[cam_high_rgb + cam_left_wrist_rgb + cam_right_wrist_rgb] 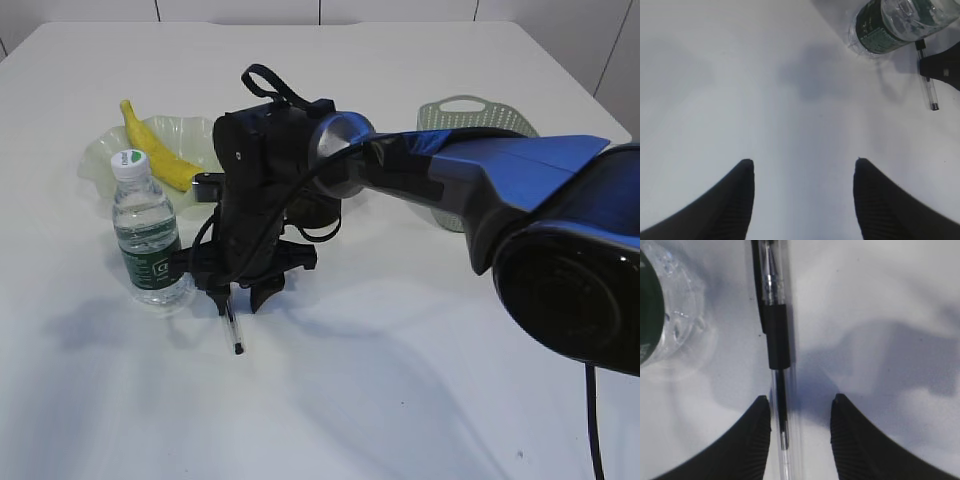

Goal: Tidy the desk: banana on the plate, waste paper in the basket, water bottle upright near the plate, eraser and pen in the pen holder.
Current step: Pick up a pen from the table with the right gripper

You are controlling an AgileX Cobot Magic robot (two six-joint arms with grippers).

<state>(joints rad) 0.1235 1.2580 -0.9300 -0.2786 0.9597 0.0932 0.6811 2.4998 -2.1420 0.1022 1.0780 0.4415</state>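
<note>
A clear pen with a black grip lies on the white table beside the upright water bottle. My right gripper reaches across to the left and is down over the pen, open, its fingers astride it. In the right wrist view the pen runs between the jaws, against the left finger, with the bottle's base at the left. The banana lies on the pale green plate. My left gripper is open over bare table. The eraser and waste paper are out of view.
A pale green basket stands at the back right, partly behind the right arm. A dark object is mostly hidden behind the right wrist. The left wrist view shows the bottle and pen at its upper right.
</note>
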